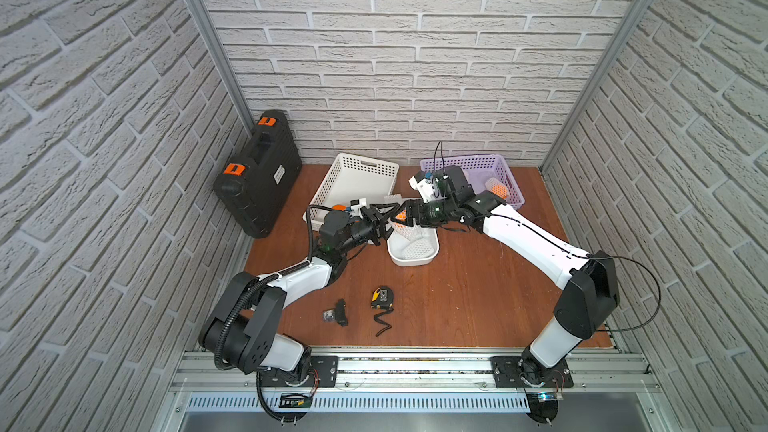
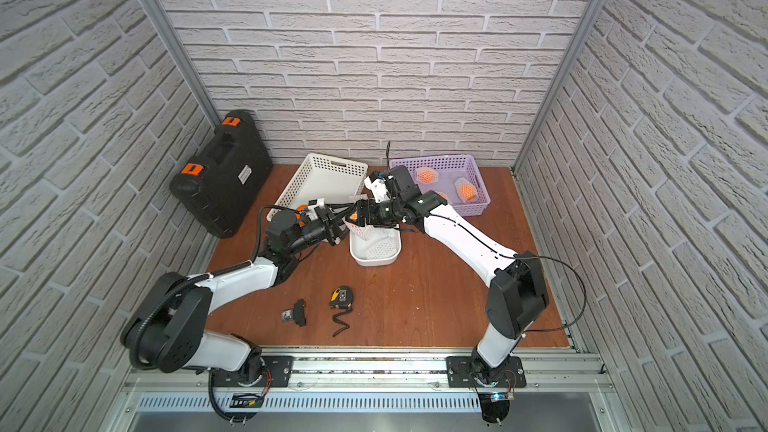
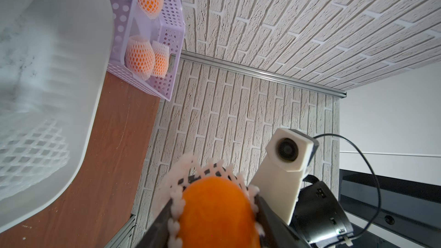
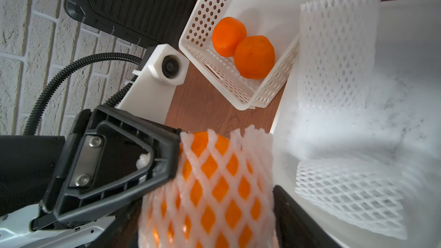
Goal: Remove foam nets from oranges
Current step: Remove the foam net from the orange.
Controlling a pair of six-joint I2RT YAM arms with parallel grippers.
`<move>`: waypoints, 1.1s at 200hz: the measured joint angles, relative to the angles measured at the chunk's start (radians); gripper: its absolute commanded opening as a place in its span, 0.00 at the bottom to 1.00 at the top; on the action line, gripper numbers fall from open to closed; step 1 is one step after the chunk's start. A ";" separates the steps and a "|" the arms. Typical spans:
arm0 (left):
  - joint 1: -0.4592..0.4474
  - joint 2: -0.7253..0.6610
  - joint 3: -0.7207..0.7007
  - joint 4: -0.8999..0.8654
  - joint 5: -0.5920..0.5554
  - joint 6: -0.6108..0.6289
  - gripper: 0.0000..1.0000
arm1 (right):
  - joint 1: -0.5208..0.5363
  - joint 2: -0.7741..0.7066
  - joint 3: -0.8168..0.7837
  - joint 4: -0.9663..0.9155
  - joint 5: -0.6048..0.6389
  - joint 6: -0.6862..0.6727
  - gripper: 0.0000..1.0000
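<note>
Orange (image 3: pixel 214 213), foam net (image 4: pixel 226 175) half off, hangs above the white tub (image 1: pixel 415 260); my left gripper (image 1: pixel 385 224) clamps it, whether right gripper (image 1: pixel 397 220) grips I can't tell. Snagging mesh could yank it loose.

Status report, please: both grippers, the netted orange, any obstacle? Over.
Left gripper shut on round orange fruit, white foam mesh net partly off. Right gripper around net, grip unclear. No obstacle; white plastic tub close by.

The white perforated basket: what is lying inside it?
Two bare oranges, touching, lie in a corner of the white perforated basket. In both top views the left arm covers most of them.
</note>
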 measured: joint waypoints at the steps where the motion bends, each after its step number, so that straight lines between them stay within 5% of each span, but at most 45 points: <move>1: 0.000 0.000 0.000 0.000 0.000 0.000 0.51 | 0.000 0.000 0.000 0.000 0.000 0.000 0.79; 220: 0.012 0.000 -0.028 0.051 0.047 -0.010 0.51 | -0.035 -0.069 -0.055 0.170 -0.026 0.102 0.90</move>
